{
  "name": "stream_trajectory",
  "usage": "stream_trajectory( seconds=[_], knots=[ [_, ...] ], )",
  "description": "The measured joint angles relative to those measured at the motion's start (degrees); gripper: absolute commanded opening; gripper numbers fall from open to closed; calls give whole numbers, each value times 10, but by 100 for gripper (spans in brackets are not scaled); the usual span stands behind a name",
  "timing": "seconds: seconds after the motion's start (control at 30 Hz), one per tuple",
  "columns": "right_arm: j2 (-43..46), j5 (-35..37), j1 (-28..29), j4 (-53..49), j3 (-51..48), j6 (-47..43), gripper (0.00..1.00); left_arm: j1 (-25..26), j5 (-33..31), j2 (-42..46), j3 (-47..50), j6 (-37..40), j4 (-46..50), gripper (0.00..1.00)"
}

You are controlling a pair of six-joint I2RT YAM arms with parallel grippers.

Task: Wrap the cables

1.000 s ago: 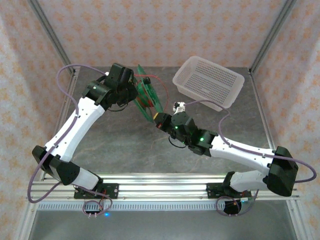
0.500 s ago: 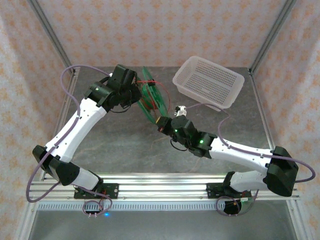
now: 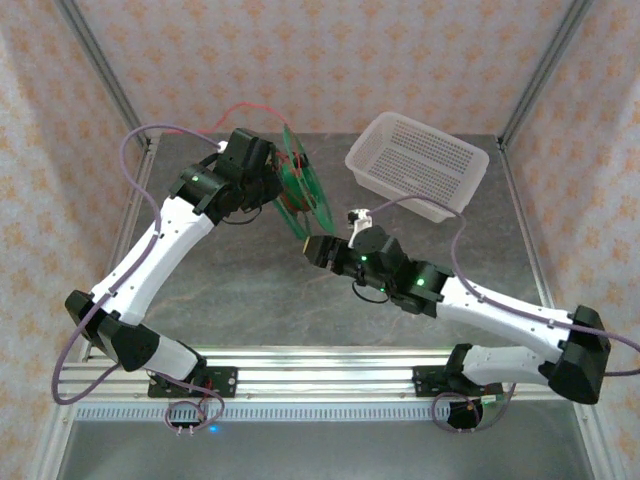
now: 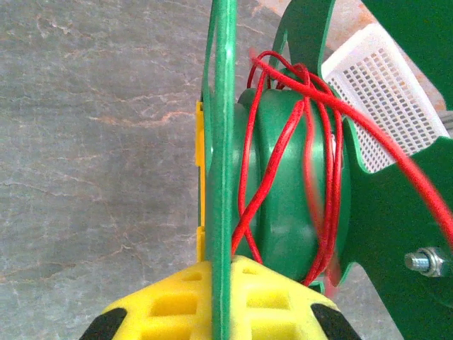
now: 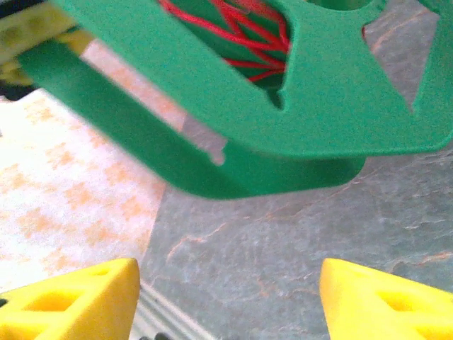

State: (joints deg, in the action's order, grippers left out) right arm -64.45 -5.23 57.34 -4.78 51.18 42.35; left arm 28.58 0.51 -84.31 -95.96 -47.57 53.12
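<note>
A green spool (image 3: 302, 186) is held on edge above the table. My left gripper (image 3: 274, 186) is shut on one of its flanges (image 4: 225, 142), whose thin edge runs between the yellow fingers (image 4: 163, 304). The red cables (image 4: 283, 142) lie in loose crossing turns round the hub. One strand (image 3: 255, 108) arcs up and back over the left arm. My right gripper (image 3: 314, 246) is open just below the spool's lower rim (image 5: 318, 92), with bare table between its fingers (image 5: 78, 301). Red turns (image 5: 248, 35) show through the flange cut-out.
A white perforated basket (image 3: 456, 193) sits at the back right of the grey table (image 3: 240, 290), also in the left wrist view (image 4: 382, 92). Patterned walls and metal frame posts (image 3: 100, 70) close the cell. Grey-purple arm cords (image 3: 135, 150) loop beside both arms.
My right gripper has gone from shut to open and drawn back slightly from the spool. A red strand now swings free above the left arm. The left gripper keeps hold of the spool.
</note>
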Motion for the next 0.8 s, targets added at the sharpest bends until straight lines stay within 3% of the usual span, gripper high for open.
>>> stream_trajectory(
  seconds=[0.1,0.3,0.6,0.8],
  knots=[
    [34,-24,0,-22,5,-30,82,0,-12,-2,-7,11,5,0],
    [83,-53,-22,-100,61,-70,82,6,-30,-2,-15,39,5,0],
    [17,-149,-229,-219,264,-61,78,47,-35,-1,-9,146,1,0],
    [-47,-225,-314,-224,233,-14,74,48,-22,62,92,199,-15,0]
  ],
)
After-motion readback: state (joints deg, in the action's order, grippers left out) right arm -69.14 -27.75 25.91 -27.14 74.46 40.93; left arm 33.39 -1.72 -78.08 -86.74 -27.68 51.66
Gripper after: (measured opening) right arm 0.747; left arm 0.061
